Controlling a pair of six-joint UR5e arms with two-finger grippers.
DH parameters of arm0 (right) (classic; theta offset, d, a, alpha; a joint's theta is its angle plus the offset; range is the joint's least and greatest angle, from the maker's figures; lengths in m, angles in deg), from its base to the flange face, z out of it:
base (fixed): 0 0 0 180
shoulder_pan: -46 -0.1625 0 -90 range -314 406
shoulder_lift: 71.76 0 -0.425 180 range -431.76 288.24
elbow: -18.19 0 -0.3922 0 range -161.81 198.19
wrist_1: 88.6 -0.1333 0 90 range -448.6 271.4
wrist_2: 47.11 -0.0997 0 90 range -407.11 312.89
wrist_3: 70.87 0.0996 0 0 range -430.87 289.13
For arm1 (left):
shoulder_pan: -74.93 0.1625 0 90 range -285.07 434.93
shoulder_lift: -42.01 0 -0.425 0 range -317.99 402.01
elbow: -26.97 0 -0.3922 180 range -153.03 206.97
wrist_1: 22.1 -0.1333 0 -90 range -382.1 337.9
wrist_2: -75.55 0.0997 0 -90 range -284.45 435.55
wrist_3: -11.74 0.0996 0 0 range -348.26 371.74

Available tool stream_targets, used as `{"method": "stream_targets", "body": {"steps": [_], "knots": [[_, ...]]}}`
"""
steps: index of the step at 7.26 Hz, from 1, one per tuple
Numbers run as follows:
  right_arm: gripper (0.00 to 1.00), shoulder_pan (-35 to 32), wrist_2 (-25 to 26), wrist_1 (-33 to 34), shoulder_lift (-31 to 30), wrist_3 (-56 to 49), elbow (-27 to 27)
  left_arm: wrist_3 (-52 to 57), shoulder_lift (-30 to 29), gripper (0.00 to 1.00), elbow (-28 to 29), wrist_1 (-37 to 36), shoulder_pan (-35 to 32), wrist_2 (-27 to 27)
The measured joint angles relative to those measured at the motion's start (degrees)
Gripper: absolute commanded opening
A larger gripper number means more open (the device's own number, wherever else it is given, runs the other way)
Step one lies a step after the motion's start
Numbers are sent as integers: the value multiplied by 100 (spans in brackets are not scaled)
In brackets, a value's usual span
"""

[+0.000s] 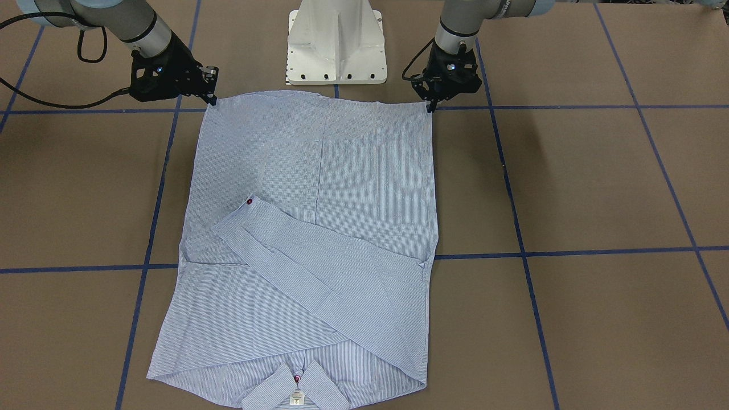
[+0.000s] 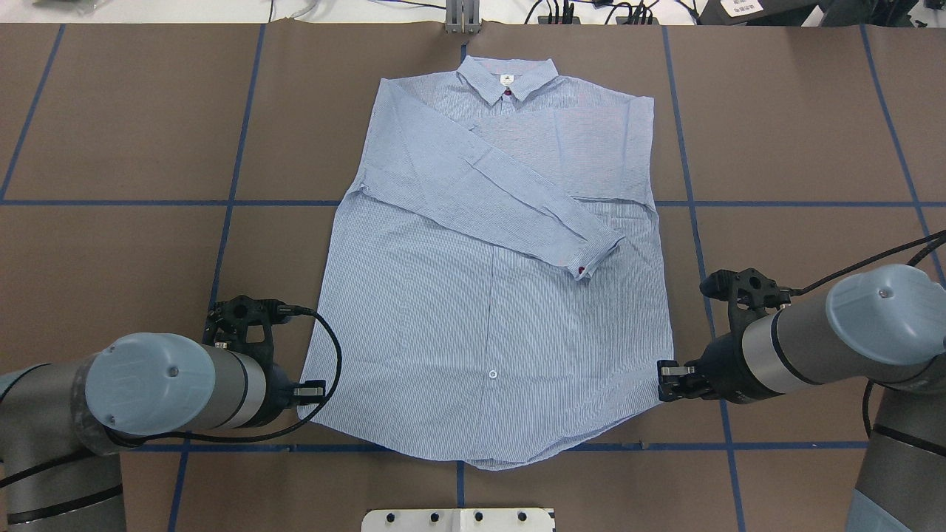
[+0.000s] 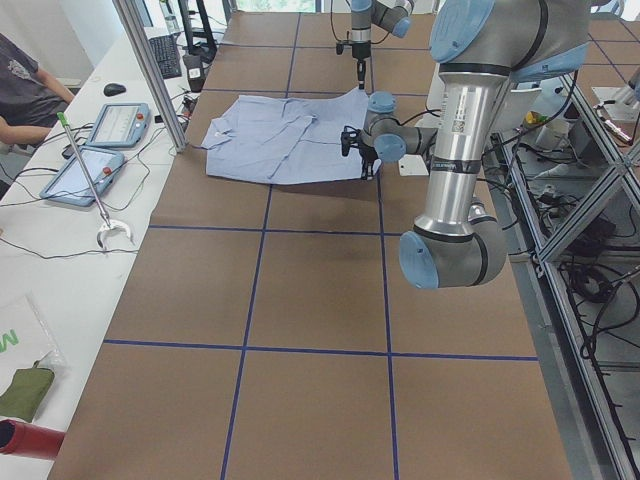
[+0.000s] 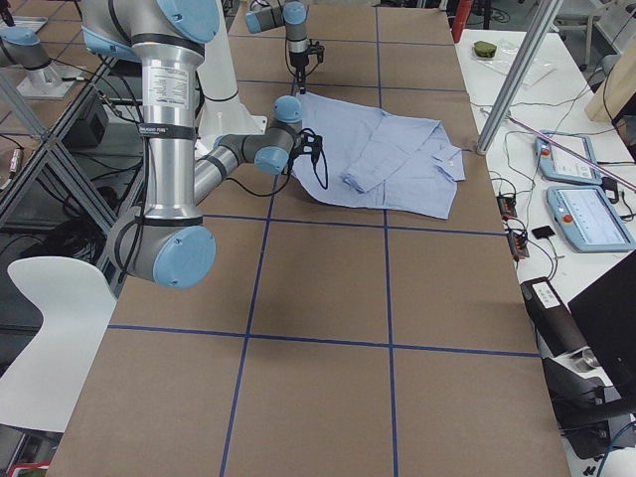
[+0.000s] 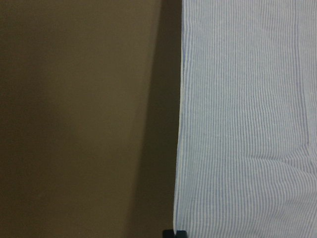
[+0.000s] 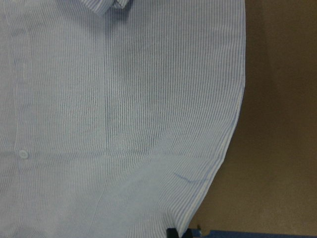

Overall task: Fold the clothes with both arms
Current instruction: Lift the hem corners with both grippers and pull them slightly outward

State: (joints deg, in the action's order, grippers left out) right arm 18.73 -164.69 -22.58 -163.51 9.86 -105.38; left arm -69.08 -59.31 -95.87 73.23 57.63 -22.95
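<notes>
The light-blue striped shirt [image 1: 342,228] lies flat on the brown table, collar away from the robot, with one sleeve folded across its front [image 2: 488,192]. My left gripper [image 2: 314,389] is shut on the hem corner on the robot's left; it also shows in the front view [image 1: 431,106] and the left wrist view [image 5: 174,233]. My right gripper [image 2: 663,373] is shut on the opposite hem corner, as the front view [image 1: 213,101] and right wrist view [image 6: 172,232] show. In the right side view the hem by the grippers stands slightly raised [image 4: 303,109].
The white pedestal base [image 1: 336,45] stands just behind the hem, between the arms. Blue tape lines [image 2: 222,203] cross the table. A side bench with tablets [image 3: 110,125], a metal post [image 3: 150,70] and a seated person [image 3: 25,80] lies beyond the collar end.
</notes>
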Motion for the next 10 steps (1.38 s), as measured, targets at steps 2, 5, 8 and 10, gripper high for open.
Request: {"method": "stream_targets", "body": {"steps": [2,5,8,10], "knots": [[0,-16,-120,0,53,-4,-87,-3,89,0,-478,-558,25,-262],[0,-67,-246,-1,60,-4,-153,-30,93,0,-885,-1362,34,-695],[0,-92,-257,0,29,-4,-142,34,51,0,-778,-1427,48,-817],[0,-116,-259,-1,3,-4,-129,163,67,0,-697,-1415,41,-821]]}}
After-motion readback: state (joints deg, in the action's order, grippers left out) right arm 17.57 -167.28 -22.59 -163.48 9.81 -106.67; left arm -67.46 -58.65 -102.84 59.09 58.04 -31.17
